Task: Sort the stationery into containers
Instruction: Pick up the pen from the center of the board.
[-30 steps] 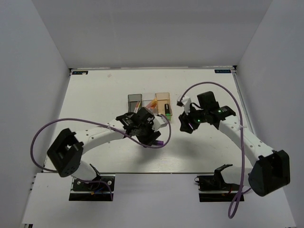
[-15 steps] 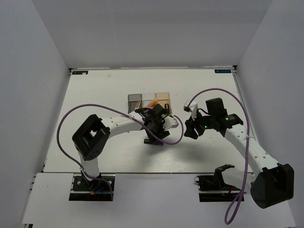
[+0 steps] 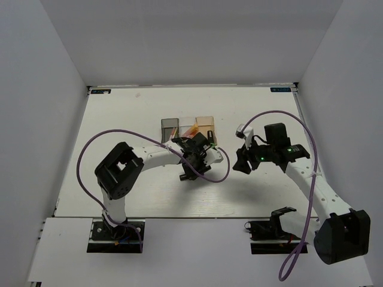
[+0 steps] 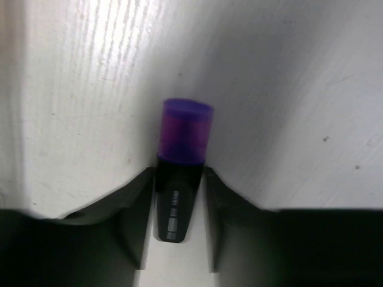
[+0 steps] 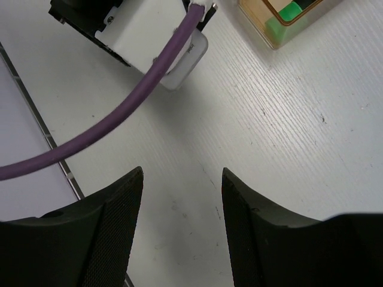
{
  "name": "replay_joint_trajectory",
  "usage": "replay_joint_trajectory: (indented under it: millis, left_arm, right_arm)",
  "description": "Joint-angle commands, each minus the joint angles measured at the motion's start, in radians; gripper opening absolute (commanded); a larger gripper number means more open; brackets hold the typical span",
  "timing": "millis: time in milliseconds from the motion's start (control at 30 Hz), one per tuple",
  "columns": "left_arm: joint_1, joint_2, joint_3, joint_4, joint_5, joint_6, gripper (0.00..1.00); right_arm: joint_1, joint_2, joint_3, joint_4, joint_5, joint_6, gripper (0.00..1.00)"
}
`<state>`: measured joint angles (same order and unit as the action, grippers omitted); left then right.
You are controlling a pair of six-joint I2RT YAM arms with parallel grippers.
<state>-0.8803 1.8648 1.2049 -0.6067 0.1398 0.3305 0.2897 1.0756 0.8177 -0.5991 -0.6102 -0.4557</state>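
A black marker with a glossy purple cylindrical cap point(image 4: 181, 149) lies on the white worktop point(image 3: 119, 119), whose painted surface shows a faint wood grain. It sits near the worktop's middle, on the near side of the containers. The left gripper point(image 4: 179, 179) straddles the marker's black barrel. Its dark matte fingers point(image 4: 128, 215) stand close against either side, and the purple cap juts out beyond the tips. I cannot tell whether the jaws are pressing the barrel or only flanking it.

The three small rectangular plastic boxes stand joined in a row, a little nearer the far edge than the near one. They are a dark smoky grey box point(image 3: 170, 125), a clear box point(image 3: 189, 127) and a translucent tan-orange box point(image 3: 205, 122). In the right wrist view a corner of the tan-orange box holds a bright green marker end point(image 5: 290, 12).

The right gripper point(image 5: 182, 179) hangs over bare worktop to the right of the boxes. Its textured black fingers are spread apart with nothing between them. A smooth purple cable point(image 5: 119, 119) crosses that view, running from a white housing point(image 5: 143, 30) on the left arm.
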Motion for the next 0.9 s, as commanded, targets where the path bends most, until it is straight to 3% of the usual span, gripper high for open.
replay_joint_trajectory:
  millis: [0, 67, 100, 233, 367, 433, 467, 500, 533, 567, 867]
  left_arm:
    - [-0.005, 0.01, -0.054, 0.005, -0.003, -0.007, 0.42]
    - [-0.008, 0.005, -0.068, 0.013, -0.009, -0.019, 0.28]
    - [-0.009, -0.006, -0.074, 0.015, -0.011, -0.022, 0.17]
    - [-0.032, -0.053, -0.053, -0.008, -0.023, -0.05, 0.0]
    - [-0.048, -0.177, 0.008, -0.036, -0.009, -0.111, 0.0]
    - [-0.043, -0.214, 0.051, 0.004, 0.018, -0.182, 0.0]
    - [-0.034, -0.258, 0.064, 0.018, 0.012, -0.201, 0.0]
    - [-0.022, -0.263, 0.096, 0.037, 0.021, -0.269, 0.0]
    - [-0.013, -0.265, 0.129, 0.053, 0.024, -0.292, 0.0]
    - [0.0, -0.259, 0.169, 0.062, 0.012, -0.323, 0.0]
    - [0.098, -0.069, 0.422, 0.22, -0.249, -0.631, 0.0]
  right_arm:
    - [-0.017, -0.029, -0.009, 0.03, -0.045, 0.011, 0.59]
    - [-0.024, -0.034, -0.015, 0.027, -0.049, 0.011, 0.59]
    - [-0.03, -0.039, -0.014, 0.028, -0.051, 0.011, 0.59]
    - [-0.046, -0.046, -0.015, 0.03, -0.043, 0.017, 0.6]
    - [-0.052, -0.063, -0.02, 0.044, 0.024, 0.057, 0.63]
    - [-0.061, -0.069, -0.02, 0.056, 0.072, 0.071, 0.53]
    - [-0.061, -0.069, -0.023, 0.059, 0.078, 0.078, 0.31]
    - [-0.067, -0.068, -0.025, 0.067, 0.093, 0.1, 0.16]
    - [-0.072, -0.069, -0.025, 0.068, 0.096, 0.1, 0.04]
    - [-0.073, -0.069, -0.023, 0.067, 0.096, 0.101, 0.0]
    - [-0.086, -0.091, -0.046, 0.101, 0.107, 0.146, 0.0]
